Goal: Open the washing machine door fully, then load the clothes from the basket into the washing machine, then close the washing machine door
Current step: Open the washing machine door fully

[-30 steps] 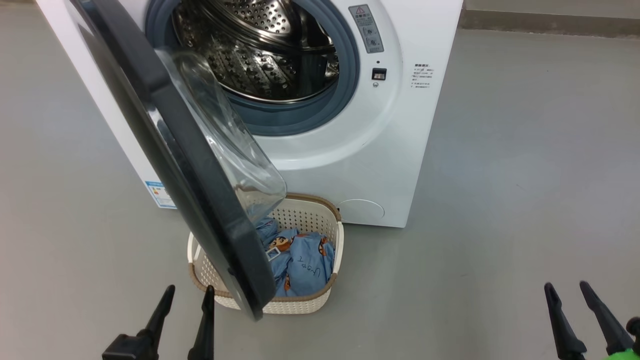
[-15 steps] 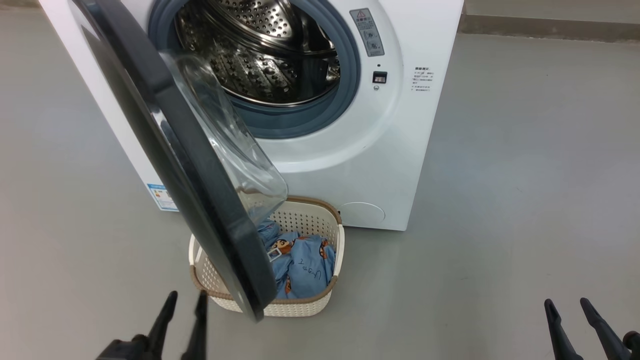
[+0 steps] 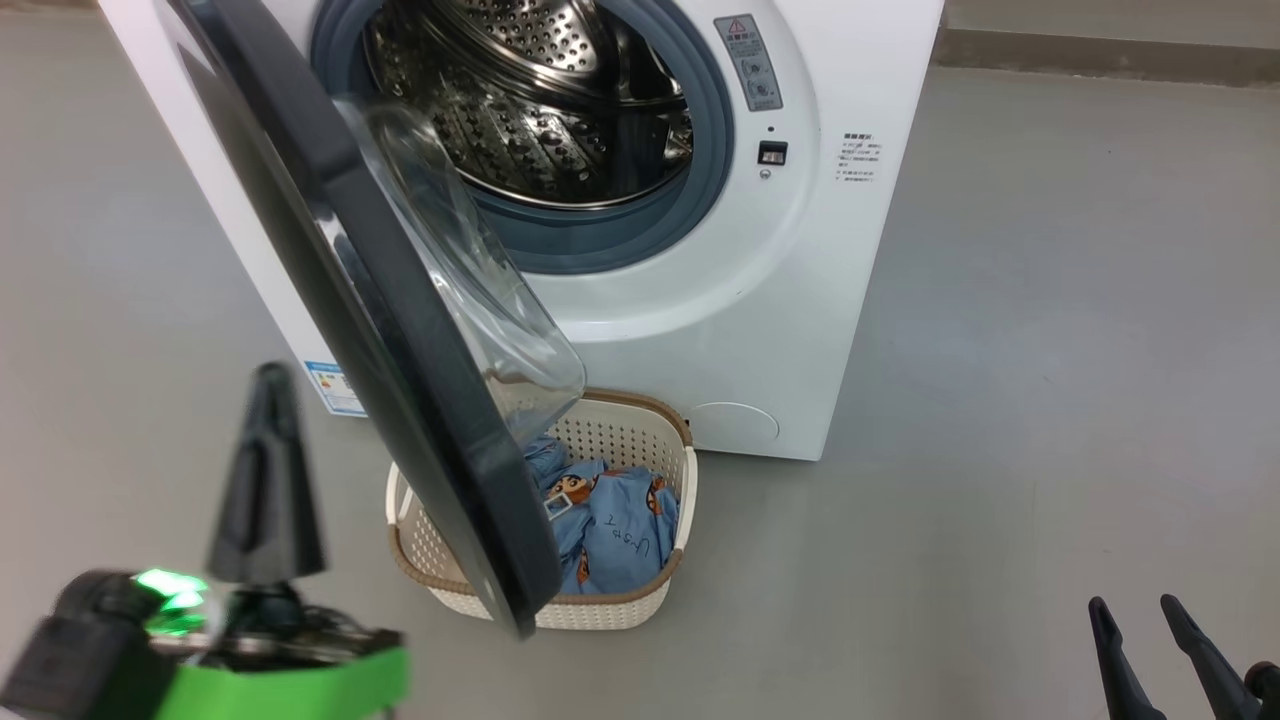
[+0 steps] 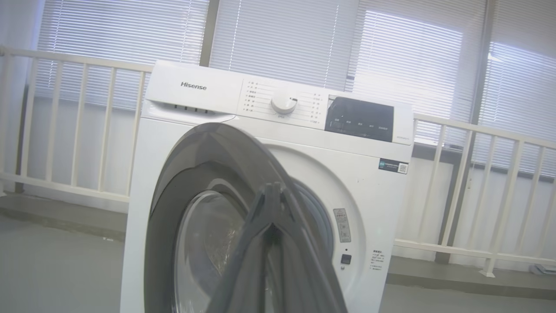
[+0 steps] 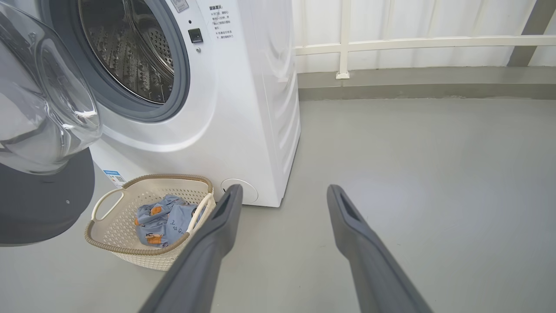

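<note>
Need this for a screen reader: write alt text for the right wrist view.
A white washing machine stands with its door swung open. On the grey floor before it sits a cream basket holding blue clothes, beyond the open right gripper.

White washing machine point(image 3: 720, 330), black-rimmed door point(image 3: 400, 360); brown-rimmed cream basket point(image 3: 620, 618); light blue cartoon-print clothes point(image 3: 615, 535); grey floor point(image 3: 1050, 400)

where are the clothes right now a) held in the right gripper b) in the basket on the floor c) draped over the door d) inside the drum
b: the clothes lie bunched in the basket, which stands on the floor in front of the washing machine.
</note>
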Controlling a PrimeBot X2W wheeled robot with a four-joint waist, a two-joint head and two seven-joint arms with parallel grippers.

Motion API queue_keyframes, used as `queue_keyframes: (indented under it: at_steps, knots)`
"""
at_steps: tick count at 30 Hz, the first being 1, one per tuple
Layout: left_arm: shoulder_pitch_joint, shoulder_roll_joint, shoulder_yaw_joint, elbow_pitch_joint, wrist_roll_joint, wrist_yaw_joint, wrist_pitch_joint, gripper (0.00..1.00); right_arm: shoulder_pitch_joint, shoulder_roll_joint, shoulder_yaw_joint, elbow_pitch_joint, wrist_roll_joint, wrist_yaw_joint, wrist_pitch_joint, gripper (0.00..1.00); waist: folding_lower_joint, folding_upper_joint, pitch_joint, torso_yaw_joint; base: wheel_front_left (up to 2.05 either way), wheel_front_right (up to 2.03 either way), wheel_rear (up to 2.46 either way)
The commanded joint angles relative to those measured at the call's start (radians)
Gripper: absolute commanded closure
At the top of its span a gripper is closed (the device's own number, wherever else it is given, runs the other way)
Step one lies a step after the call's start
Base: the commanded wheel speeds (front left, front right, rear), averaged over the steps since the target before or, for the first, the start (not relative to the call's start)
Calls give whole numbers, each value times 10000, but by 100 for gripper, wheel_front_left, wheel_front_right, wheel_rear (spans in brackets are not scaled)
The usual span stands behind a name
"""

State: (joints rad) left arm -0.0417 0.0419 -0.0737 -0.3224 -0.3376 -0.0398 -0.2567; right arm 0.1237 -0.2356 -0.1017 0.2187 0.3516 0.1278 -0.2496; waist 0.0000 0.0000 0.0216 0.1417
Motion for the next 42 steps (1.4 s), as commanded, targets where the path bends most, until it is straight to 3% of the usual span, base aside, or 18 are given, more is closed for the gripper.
queue_keyframes:
  at_steps: [1,8,16,27,42]
  knots:
    - [-457,83,-253,-892,170,85,-51,100,-100,-245,286,-254,-90,29,-122,0,0,0,36,-18,0,0,0]
    - [-530,83,-2386,-1085,457,59,-51,100,-214,-252,353,-306,-56,29,-122,0,0,0,195,-55,0,0,0]
    - [-630,83,-3892,1145,51,-46,-51,100,-348,-217,412,-352,-52,29,-122,0,0,0,266,-161,0,0,0]
    - [-826,83,-3530,3370,-743,-31,-51,100,-358,-170,408,-365,-41,29,-122,0,0,0,259,-233,0,0,0]
    - [-1063,83,-2999,4178,-1188,-82,-51,100,-387,-158,360,-447,-51,29,-122,0,0,0,293,-117,0,0,0]
